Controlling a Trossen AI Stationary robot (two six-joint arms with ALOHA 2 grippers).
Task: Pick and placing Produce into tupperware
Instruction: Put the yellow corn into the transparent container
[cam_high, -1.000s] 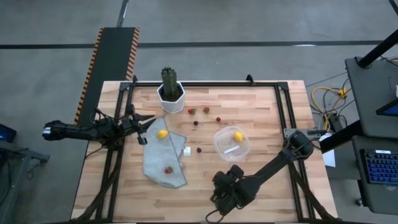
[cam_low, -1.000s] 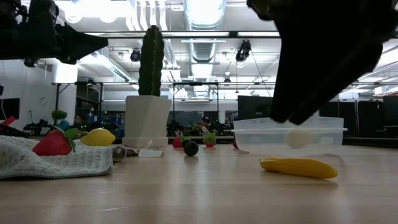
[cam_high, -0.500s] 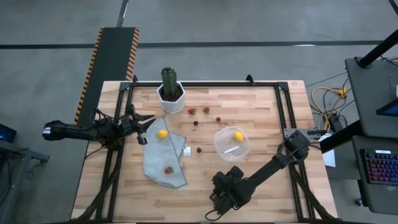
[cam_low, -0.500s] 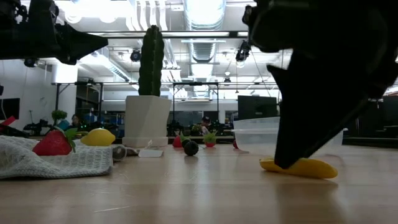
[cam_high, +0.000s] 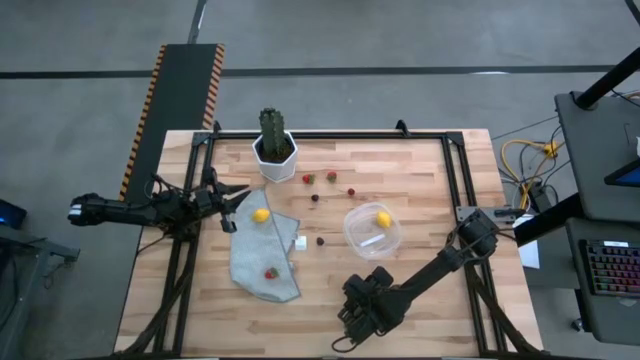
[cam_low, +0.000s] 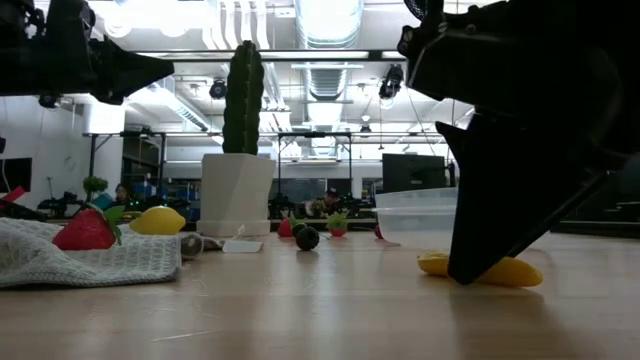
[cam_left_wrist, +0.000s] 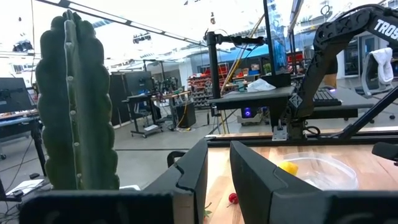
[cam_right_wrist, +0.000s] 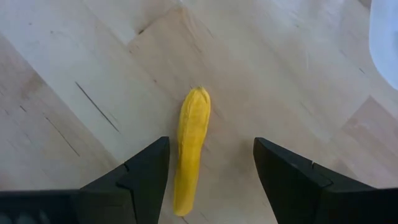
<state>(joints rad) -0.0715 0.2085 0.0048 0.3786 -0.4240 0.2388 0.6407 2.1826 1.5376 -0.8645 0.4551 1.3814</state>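
Observation:
A yellow carrot-like stick (cam_right_wrist: 190, 151) lies flat on the wood near the table's front edge; it also shows in the low view (cam_low: 515, 271). My right gripper (cam_right_wrist: 210, 163) is open and points down over it, one finger on each side, and hides it in the high view (cam_high: 364, 303). The clear round tupperware (cam_high: 373, 231) holds one lemon (cam_high: 383, 219). A second lemon (cam_high: 261, 214) and a strawberry (cam_high: 270, 273) lie on a grey cloth (cam_high: 262, 255). My left gripper (cam_high: 238, 205) waits, open and empty, above the table's left side.
A cactus in a white pot (cam_high: 274, 150) stands at the far edge. Several small berries (cam_high: 320, 180) lie between the pot and the tupperware, with one more (cam_high: 321, 240) beside a small white cube (cam_high: 300, 242). Bare wood lies around the stick.
My right gripper has come down over the yellow stick, its fingers still open; one finger now reaches the table top beside the stick in the low view. The stick has stayed where it was.

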